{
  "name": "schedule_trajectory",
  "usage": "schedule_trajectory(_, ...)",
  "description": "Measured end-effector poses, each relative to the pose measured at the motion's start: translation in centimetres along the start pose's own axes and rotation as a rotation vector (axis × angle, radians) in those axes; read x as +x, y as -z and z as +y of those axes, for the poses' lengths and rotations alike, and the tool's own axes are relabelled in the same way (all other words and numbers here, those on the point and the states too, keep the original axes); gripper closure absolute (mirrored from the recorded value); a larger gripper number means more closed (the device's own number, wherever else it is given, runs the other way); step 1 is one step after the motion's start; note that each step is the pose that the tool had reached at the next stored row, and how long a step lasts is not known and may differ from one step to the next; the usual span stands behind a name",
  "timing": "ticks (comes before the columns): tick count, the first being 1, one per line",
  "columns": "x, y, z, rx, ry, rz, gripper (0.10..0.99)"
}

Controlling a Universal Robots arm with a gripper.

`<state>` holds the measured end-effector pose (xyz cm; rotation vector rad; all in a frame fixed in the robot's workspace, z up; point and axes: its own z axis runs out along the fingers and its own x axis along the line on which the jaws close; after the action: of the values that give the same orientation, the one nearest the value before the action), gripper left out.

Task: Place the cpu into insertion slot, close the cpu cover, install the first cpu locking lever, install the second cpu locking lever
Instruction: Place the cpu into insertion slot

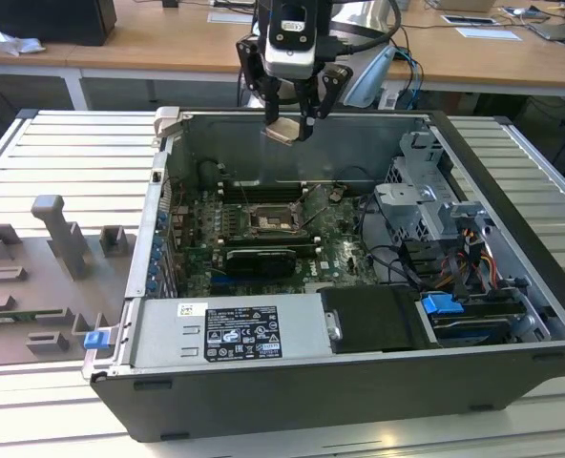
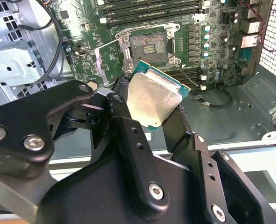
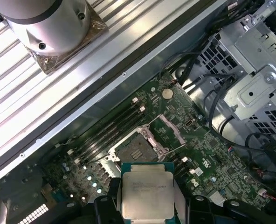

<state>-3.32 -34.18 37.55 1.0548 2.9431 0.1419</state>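
I see jaws clamped on cpu (image 2: 153, 99) edges, high above the open case (image 1: 263, 401), insertion slot (image 3: 137, 150) bare well below, cpu cover (image 3: 171, 129) raised beside it

An open black computer case (image 1: 292, 405) lies on a ribbed aluminium table (image 1: 34, 420). Along its near wall sits a silver, labelled power supply (image 1: 227, 334). A blue tab (image 1: 442, 307) lies to the exterior view's right of it, with a grey drive cage (image 1: 421, 196) farther back. A grey moulded fixture (image 1: 58, 258) rests on the table at the exterior view's left. Wooden desks (image 1: 168, 38) stand far behind.
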Motion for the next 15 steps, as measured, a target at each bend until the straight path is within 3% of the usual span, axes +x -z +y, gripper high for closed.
schedule_trajectory(5, 0.0, -0.04, 0.0, -0.001, -0.066, -0.0059, 0.545)
schedule_trajectory(10, 0.0, -0.09, -0.01, -0.003, -0.175, -0.0157, 0.545)
schedule_trajectory(15, 0.0, -0.11, -0.01, -0.004, -0.226, -0.0202, 0.545)
